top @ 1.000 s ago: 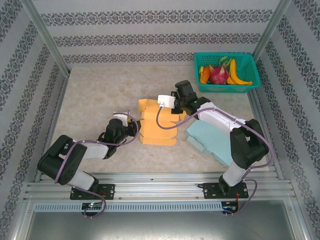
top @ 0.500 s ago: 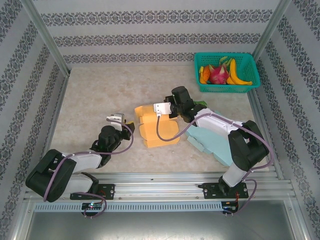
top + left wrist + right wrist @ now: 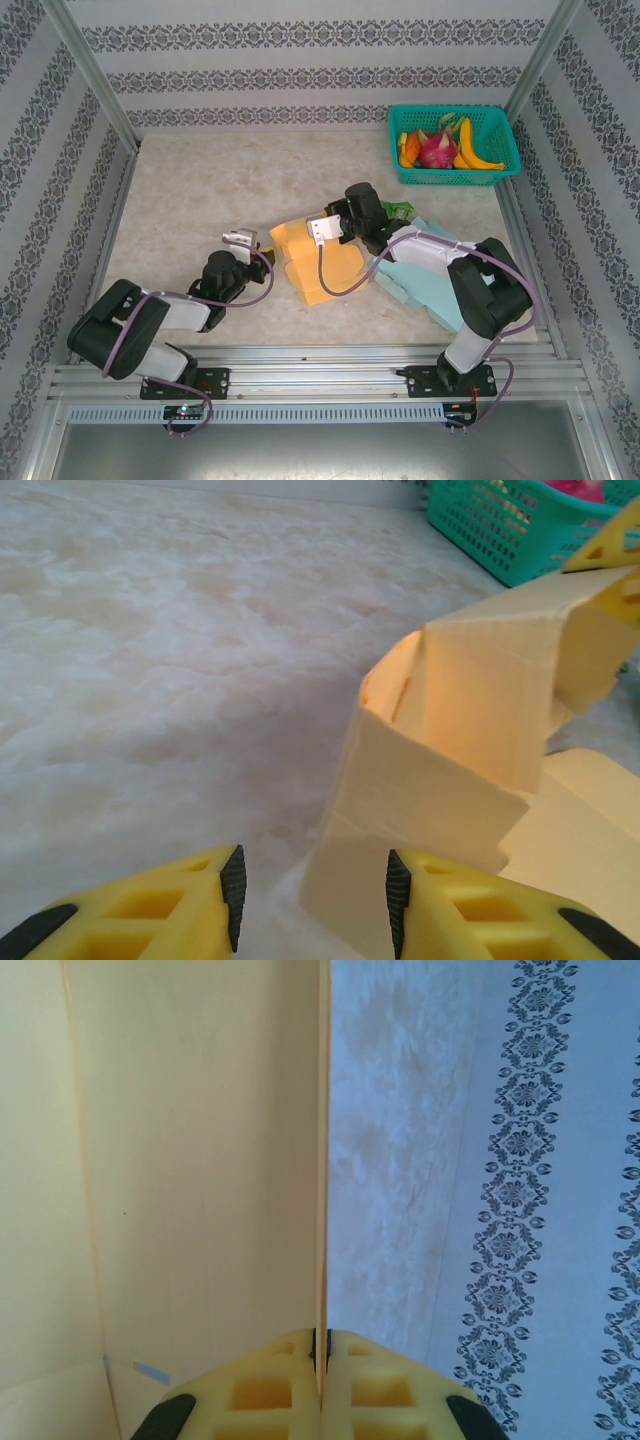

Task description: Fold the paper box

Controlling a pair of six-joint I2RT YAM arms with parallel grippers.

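**State.** The paper box (image 3: 318, 262) lay partly folded between the two grippers. Its long axis ran diagonally, from the right gripper (image 3: 332, 232) down toward the near table edge.

**Right gripper** (image 3: 320, 1352): pinched closed on the thin edge of one upright panel of the box (image 3: 200, 1160). That panel extended straight ahead of the fingers.

**Left gripper** (image 3: 312, 895): jaws apart, nothing clamped. The raised, curved flap of the box (image 3: 450, 750) stood just ahead and to the right of it. The flap's lower corner sat at the mouth of the gap; contact could not be determined.

**Clearance.** Bare table (image 3: 200, 190) extended ahead and left of the left gripper. A flat blue box (image 3: 430, 285) lay just beside the right arm, and a green basket (image 3: 453, 145) sat well beyond it.
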